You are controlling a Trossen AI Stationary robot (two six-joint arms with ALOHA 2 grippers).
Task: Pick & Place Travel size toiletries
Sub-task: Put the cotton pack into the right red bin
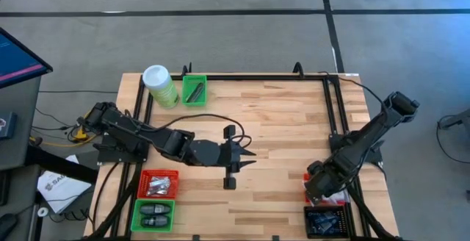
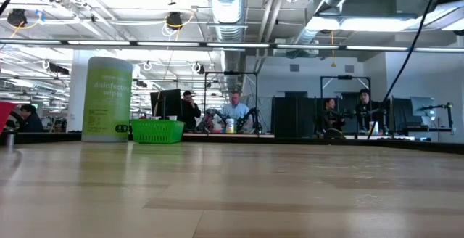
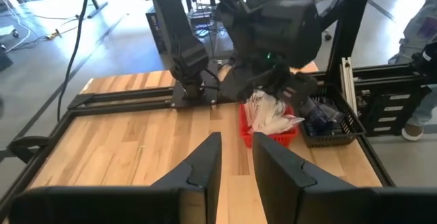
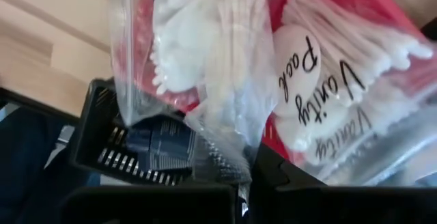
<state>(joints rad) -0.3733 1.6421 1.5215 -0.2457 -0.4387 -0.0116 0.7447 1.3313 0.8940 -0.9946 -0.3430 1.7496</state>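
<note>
Left gripper [image 1: 246,158] hovers over the middle of the table [image 1: 294,123], its fingers a narrow gap apart and pinching nothing, with bare wood open on every side. At the front left edge sit a red bin [image 1: 159,184] of silvery packets and a green bin [image 1: 153,215] of black oval pieces. Across the open boards, the right gripper [image 1: 317,186] hangs at the right edge over another red bin [image 3: 268,135], pressed together on a clear sachet of white swabs [image 4: 205,53]. Beside that, a black bin [image 1: 324,222] holds dark blue packets [image 4: 160,142].
</note>
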